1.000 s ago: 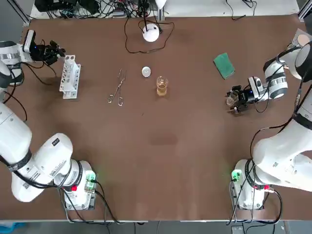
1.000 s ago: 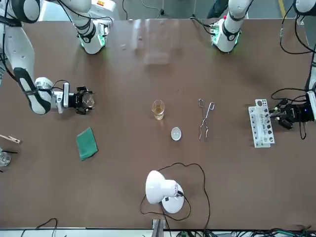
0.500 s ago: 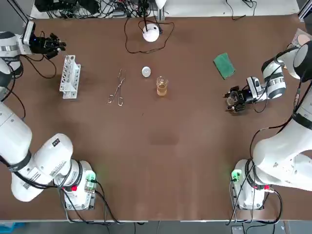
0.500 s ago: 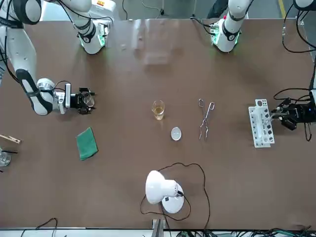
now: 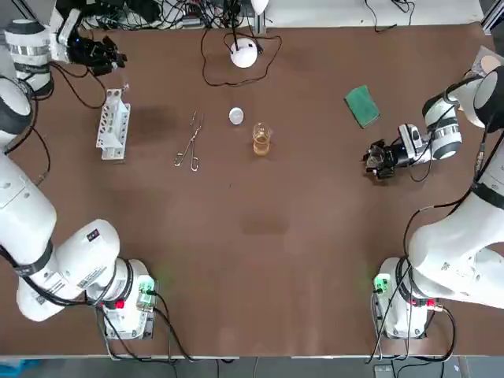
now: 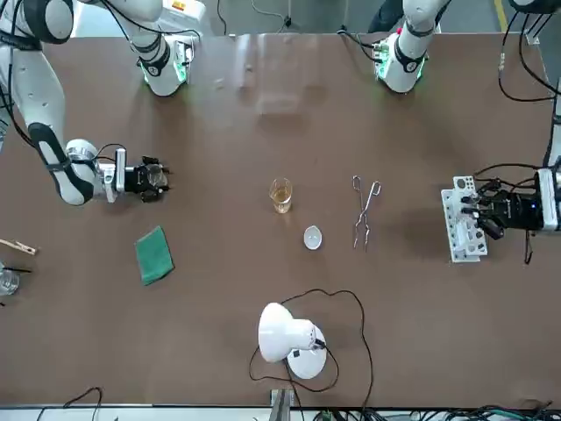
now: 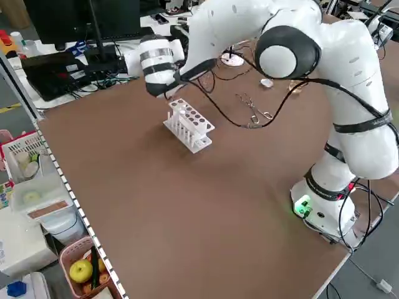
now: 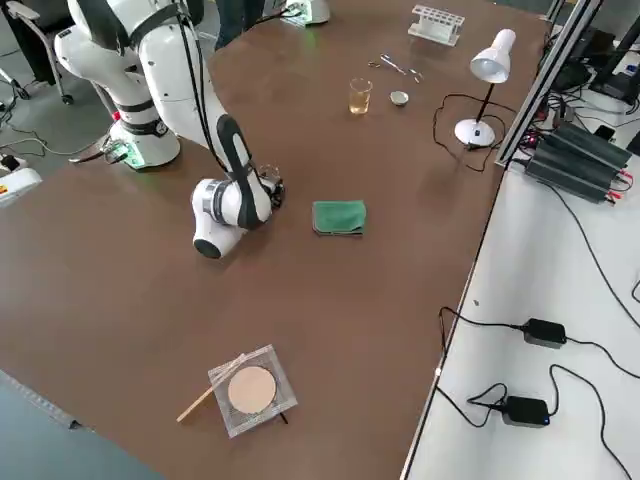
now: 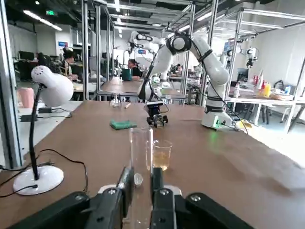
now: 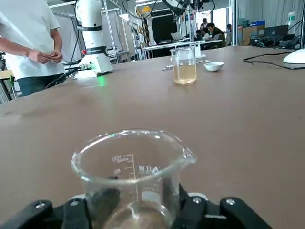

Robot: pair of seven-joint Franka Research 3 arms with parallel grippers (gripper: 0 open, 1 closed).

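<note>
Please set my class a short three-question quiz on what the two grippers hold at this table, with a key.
1. True or false: the right gripper holds a glass beaker.
2. The left gripper holds: A a spoon, B a test tube, C a pen.
3. Fill in: nearest the right gripper lies a green ____.
Key: 1 false; 2 B; 3 cloth.

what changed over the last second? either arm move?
The left gripper, clamped on a test tube, swung from beside the far end of the rack toward the table's far edge and slightly toward the middle. It already gripped the tube earlier. The right gripper began closing on an empty beaker and barely shifted. The rack, tongs, amber beaker, green cloth and lamp stayed put.
</note>
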